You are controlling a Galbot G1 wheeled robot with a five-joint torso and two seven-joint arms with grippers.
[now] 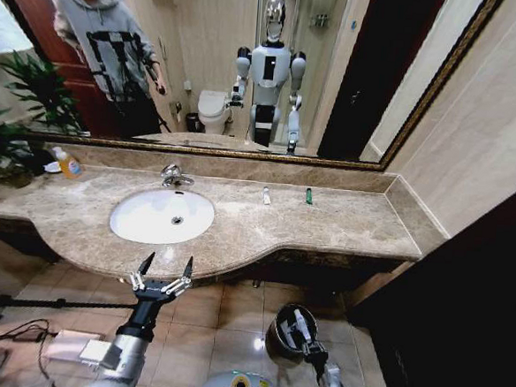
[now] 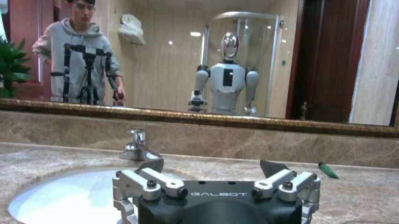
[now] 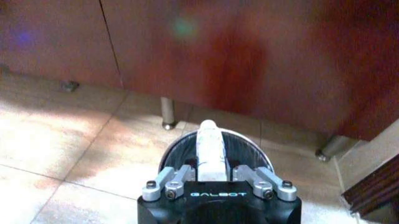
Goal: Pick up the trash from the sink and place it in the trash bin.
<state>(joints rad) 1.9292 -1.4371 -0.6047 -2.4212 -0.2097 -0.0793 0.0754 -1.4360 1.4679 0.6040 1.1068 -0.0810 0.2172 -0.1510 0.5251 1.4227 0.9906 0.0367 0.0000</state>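
Note:
The white oval sink sits in the marble countertop, its bowl showing just the drain. My left gripper hangs open in front of the counter edge, level with the basin; its fingers hold nothing. A white tube and a tiny green bottle lie on the counter right of the sink. The green bottle also lies beyond the left gripper. Low on the right, my right gripper is shut on a white tube directly over the black trash bin, which stands on the floor.
A chrome faucet stands behind the basin. A yellow-orange soap bottle and a plant are at the counter's far left. A dark cabinet rises on the right. Cables lie on the floor at left.

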